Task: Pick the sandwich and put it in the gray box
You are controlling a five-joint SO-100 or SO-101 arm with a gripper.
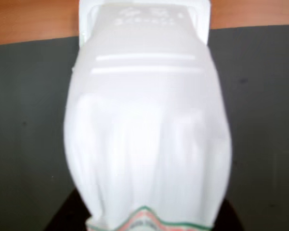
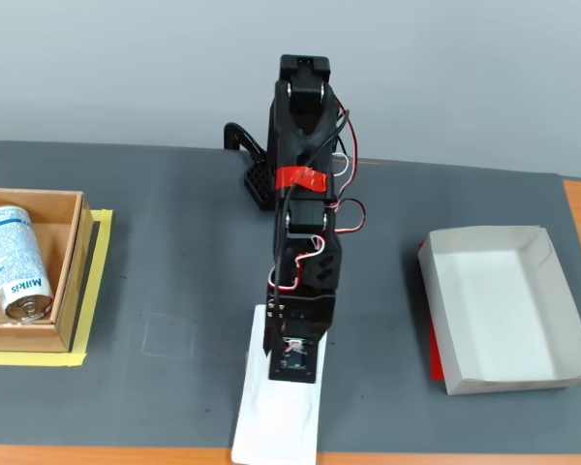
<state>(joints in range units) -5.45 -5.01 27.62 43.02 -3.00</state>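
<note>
The sandwich (image 1: 144, 120), a long white plastic package, fills the middle of the wrist view and lies on the dark mat, its far end reaching the wooden table edge. In the fixed view the sandwich (image 2: 276, 426) sits at the front centre, with my gripper (image 2: 292, 363) lowered over its rear part. Black finger parts show at the bottom corners of the wrist view, one on each side of the package; my gripper (image 1: 149, 226) straddles it, and whether it presses cannot be told. The gray box (image 2: 445, 320), a shallow pale tray, stands empty at the right.
A brown box (image 2: 73, 252) at the left holds a blue-and-white can (image 2: 15, 262) and sits on yellow tape (image 2: 97, 291). Something red (image 2: 434, 349) peeks from under the gray box. The wooden table edge (image 2: 126, 455) runs along the front of the mat (image 2: 174, 242).
</note>
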